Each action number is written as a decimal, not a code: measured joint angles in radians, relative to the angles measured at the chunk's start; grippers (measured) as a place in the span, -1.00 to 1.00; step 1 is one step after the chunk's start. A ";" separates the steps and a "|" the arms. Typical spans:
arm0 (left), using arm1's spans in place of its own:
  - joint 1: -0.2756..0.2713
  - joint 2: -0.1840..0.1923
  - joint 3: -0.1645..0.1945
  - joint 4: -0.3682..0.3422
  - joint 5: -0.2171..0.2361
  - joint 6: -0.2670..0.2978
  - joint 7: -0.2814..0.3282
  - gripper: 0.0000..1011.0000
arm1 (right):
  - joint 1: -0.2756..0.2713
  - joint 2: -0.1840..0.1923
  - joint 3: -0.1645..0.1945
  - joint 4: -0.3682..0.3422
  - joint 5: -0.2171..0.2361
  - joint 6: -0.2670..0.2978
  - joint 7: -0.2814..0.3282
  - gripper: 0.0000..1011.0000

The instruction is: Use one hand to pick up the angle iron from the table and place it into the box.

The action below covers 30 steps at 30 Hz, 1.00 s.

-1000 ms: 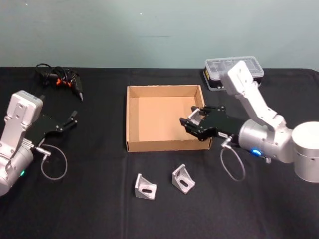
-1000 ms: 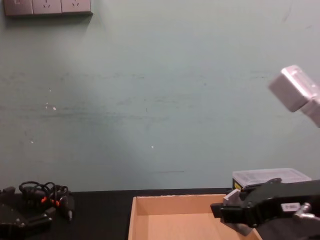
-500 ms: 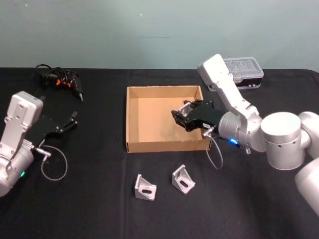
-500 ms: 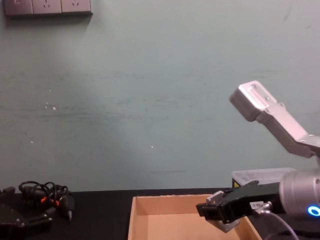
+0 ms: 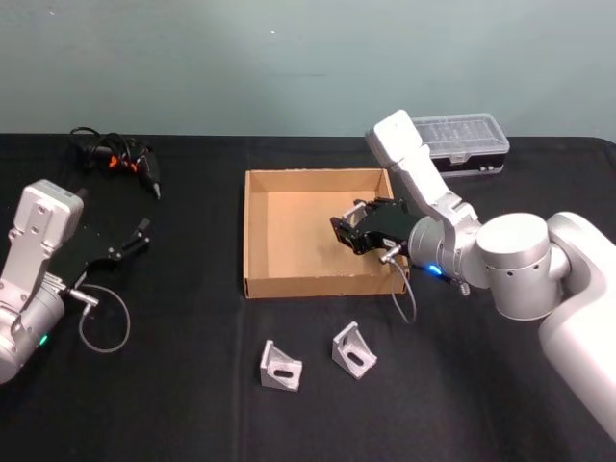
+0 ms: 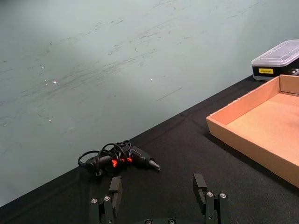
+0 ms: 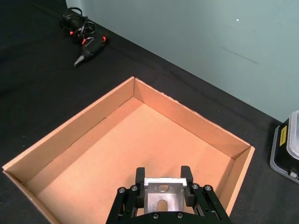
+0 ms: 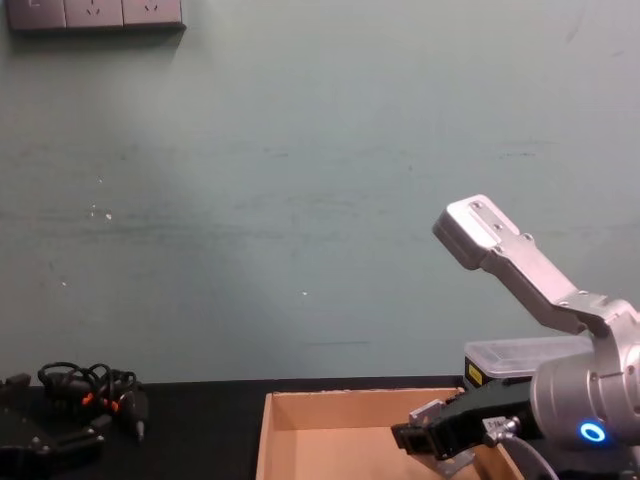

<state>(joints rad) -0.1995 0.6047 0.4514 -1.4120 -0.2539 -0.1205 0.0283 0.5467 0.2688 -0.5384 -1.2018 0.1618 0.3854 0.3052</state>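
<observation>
Black and claw-like, my right gripper (image 5: pixel 346 229) hangs over the right half of the box, just inside its right wall; its fingers are closed tight on a silver L-shaped metal angle iron (image 7: pixel 162 192), which is pinched between them with its slotted face toward my wrist camera; whether the piece touches the cardboard floor I cannot tell. Under everything lies the flat matte black table (image 5: pixel 173 404); near its middle sits the shallow open-top tan cardboard box (image 5: pixel 318 283); my left gripper (image 5: pixel 140 238) is parked low at the table's left side, well apart from the box, its fingers spread wide with nothing between them; behind the box's right corner rests a clear-lidded black plastic organiser case (image 5: pixel 462 140); at the far left lies a black hand tool wrapped in black cable with orange marks (image 5: pixel 123 157); in front of the box, on the bare table, two more silver angle irons (image 5: pixel 280 366) (image 5: pixel 353 348) sit near each other, apart.
</observation>
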 joint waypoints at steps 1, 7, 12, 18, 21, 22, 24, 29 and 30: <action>0.000 0.000 0.000 0.000 0.000 0.000 0.000 0.98 | 0.002 -0.003 0.000 0.006 -0.003 0.000 0.000 -0.11; 0.000 0.000 0.000 0.000 0.000 0.000 0.000 0.98 | 0.016 -0.019 -0.003 0.035 -0.026 0.001 0.003 -0.11; 0.000 0.000 0.000 0.000 0.000 0.000 0.000 0.98 | 0.019 -0.026 -0.002 0.042 -0.041 0.005 0.006 -0.03; 0.000 0.000 0.000 0.000 0.000 0.000 0.000 0.98 | 0.014 -0.033 0.013 0.042 -0.057 0.002 0.005 0.37; 0.000 0.000 0.000 0.000 0.000 0.000 0.000 0.98 | 0.008 -0.035 0.023 0.037 -0.060 -0.004 0.001 0.53; 0.000 0.000 0.000 0.000 0.000 0.000 0.000 0.98 | 0.004 -0.035 0.029 0.033 -0.061 -0.007 -0.002 0.61; 0.000 0.000 0.000 0.000 0.000 0.000 0.000 0.98 | -0.003 -0.036 0.041 0.024 -0.061 -0.011 -0.006 0.71; 0.000 0.000 0.000 0.000 0.000 0.000 0.000 0.98 | -0.023 -0.033 0.067 -0.004 -0.062 -0.017 -0.013 0.96; 0.000 0.000 0.000 0.000 0.000 0.000 0.000 0.98 | -0.027 -0.032 0.071 -0.009 -0.061 -0.018 -0.013 0.98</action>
<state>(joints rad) -0.1996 0.6047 0.4514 -1.4120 -0.2539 -0.1205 0.0283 0.5197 0.2370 -0.4672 -1.2106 0.1004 0.3675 0.2924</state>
